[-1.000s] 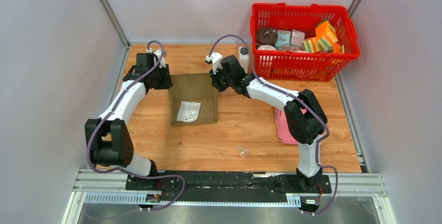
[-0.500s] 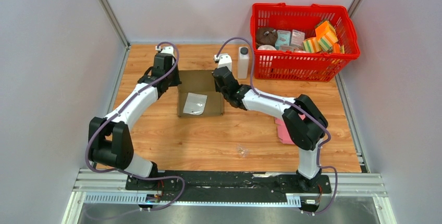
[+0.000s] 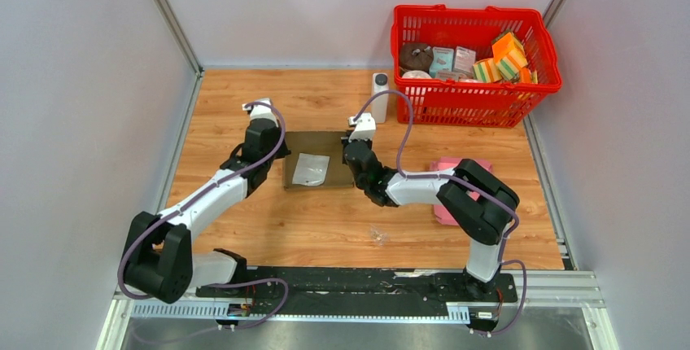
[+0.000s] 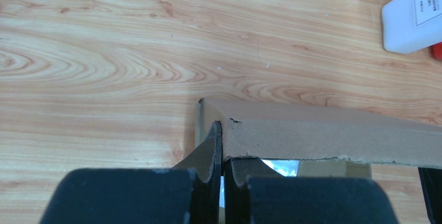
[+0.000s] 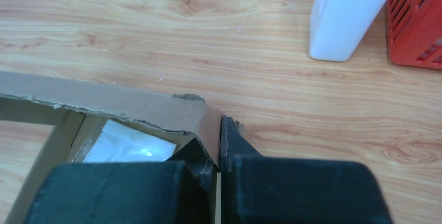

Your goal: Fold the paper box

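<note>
**Top view, near to far.** Both arm bases sit at the bottom edge, and the arms reach up-frame and inward to meet the box [image 3: 317, 140] at centre frame. It stands open-topped on the table [image 3: 325, 220], with a clear bag [image 3: 311, 169] lying on its floor.

I see the left gripper [image 3: 279, 155] at the box's left wall and the right gripper [image 3: 351, 157] at its right wall. The box therefore lies directly between them.

**Left wrist view.** The left jaws are pinched narrow on the cardboard at the far-left corner. The far wall [image 4: 323, 135] runs off to the right.

**Right wrist view.** The right jaws are pinched narrow in the same way on the far-right corner. The far wall [image 5: 104, 104] runs off to the left.

I judge the far wall, running left to right across the frame, to be the axis that the next fold turns on. Neither arm is nearer, since each holds its own end.

**Farther up-frame.** A white bottle [image 3: 379, 96] stands beyond the box. The red basket [image 3: 476, 89] is at upper right. A pink item [image 3: 446, 203] lies right of centre, partly under the right arm.
</note>
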`<state>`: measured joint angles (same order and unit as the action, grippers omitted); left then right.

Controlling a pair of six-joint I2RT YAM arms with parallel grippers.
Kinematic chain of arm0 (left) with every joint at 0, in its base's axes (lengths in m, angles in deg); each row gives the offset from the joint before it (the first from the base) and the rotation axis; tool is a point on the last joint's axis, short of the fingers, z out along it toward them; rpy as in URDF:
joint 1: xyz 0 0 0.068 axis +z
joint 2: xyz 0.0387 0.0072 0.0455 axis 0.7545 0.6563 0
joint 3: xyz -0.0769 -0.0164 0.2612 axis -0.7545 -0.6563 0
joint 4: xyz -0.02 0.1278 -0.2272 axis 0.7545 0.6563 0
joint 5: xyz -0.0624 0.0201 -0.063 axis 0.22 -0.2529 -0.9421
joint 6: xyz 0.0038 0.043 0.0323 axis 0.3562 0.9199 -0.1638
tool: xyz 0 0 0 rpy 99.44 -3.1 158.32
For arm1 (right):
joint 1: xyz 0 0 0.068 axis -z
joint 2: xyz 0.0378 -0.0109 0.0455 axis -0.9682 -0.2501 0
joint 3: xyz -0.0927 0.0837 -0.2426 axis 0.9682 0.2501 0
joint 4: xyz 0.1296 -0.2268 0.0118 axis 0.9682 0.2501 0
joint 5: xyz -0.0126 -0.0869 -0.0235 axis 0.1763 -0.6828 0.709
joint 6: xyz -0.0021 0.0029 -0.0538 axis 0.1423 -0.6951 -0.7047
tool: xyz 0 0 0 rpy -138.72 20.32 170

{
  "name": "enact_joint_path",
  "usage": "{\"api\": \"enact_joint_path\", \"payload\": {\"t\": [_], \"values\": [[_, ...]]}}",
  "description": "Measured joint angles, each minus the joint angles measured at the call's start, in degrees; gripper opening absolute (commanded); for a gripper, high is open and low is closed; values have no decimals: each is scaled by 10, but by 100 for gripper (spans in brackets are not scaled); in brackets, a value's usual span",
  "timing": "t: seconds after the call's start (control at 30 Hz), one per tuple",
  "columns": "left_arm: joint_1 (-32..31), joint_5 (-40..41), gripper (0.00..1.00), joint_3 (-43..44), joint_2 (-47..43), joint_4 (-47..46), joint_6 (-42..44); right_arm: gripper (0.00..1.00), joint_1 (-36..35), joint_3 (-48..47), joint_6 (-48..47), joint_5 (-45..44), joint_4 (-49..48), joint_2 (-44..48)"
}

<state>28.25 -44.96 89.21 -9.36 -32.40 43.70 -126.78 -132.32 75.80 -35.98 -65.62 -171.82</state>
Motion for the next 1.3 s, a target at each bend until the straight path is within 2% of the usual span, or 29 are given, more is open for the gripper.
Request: {"api": "enact_joint_path", "payload": {"t": [0.2,0.27,0.6,0.7,0.77,0.87,0.93,1.03,1.07,1.17,1.23,1.3], "values": [[-17,17,0,-70,-44,-63,-13,2,-27,65,-22,-23,-98,7],[-21,19,0,-93,-54,-88,-17,7,-32,76,-24,-27,-115,8],[-25,34,0,-159,-66,-158,-44,48,-58,123,-10,-30,-105,23],[-26,40,0,-168,-70,-159,-48,63,-78,146,1,-29,-41,65],[-27,43,0,-171,-73,-160,-49,72,-91,157,26,-24,45,123],[-30,47,0,-176,-73,-164,-51,78,-95,158,57,22,167,227],[-31,50,0,-177,-73,-164,-52,79,-86,158,66,59,238,292],[-32,52,0,-177,-73,-164,-51,81,-53,150,71,131,334,370],[-32,52,0,-177,-73,-163,-52,81,-24,136,80,180,374,387],[-32,53,0,-177,-73,-162,-51,81,87,61,122,306,444,372],[-32,53,0,-177,-73,-162,-51,81,151,-34,156,383,484,311],[-33,53,0,-176,-73,-162,-51,81,181,-139,181,436,517,234]]}}
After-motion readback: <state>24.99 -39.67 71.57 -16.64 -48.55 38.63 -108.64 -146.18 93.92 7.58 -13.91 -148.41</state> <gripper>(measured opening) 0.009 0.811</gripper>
